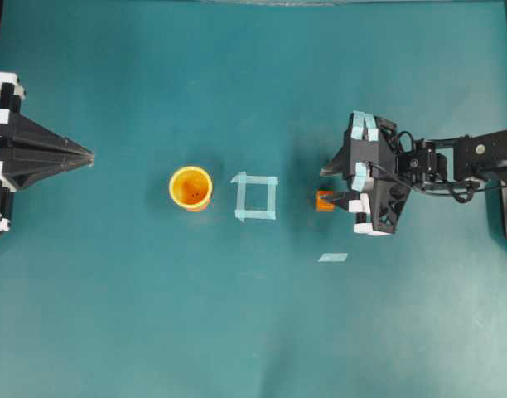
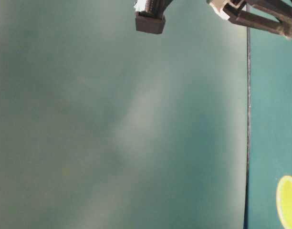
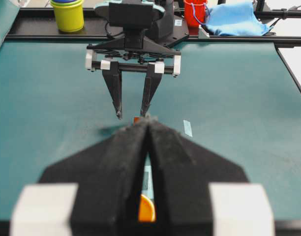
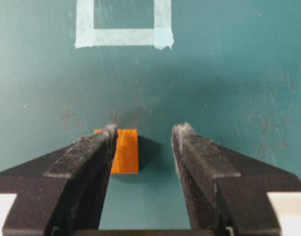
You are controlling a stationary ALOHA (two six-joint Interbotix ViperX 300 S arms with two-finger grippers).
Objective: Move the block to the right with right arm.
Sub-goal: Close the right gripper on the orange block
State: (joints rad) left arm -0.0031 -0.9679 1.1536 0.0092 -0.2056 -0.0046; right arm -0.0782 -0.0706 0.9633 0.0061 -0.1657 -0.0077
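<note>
Here, on the teal table (image 1: 154, 332), sits the block (image 1: 324, 201), right of centre in the overhead view, just right of the pale tape square (image 1: 256, 197) and well apart from the yellow-orange cup (image 1: 191, 188) farther left. Lies flat on the surface, not lifted. Just below and right of it in that view, a loose strip of pale tape (image 1: 333, 257).

Reaching in from the right edge of the overhead view, the right arm (image 1: 477, 162), with the right claw (image 1: 330, 186) at the block. Jaws spread apart, not clamped on anything. Through the right wrist view, the block (image 4: 122, 150) shows between the two fingers, close against the left one, partly hidden behind its tip, with a clear gap to the right one. Whether that left finger (image 4: 91, 162) actually touches the cube: cannot tell.

At the left edge of the overhead view, the left claw (image 1: 89, 156), jaws pressed together to a point, holding nothing, aimed toward the cup and well apart from it.
</note>
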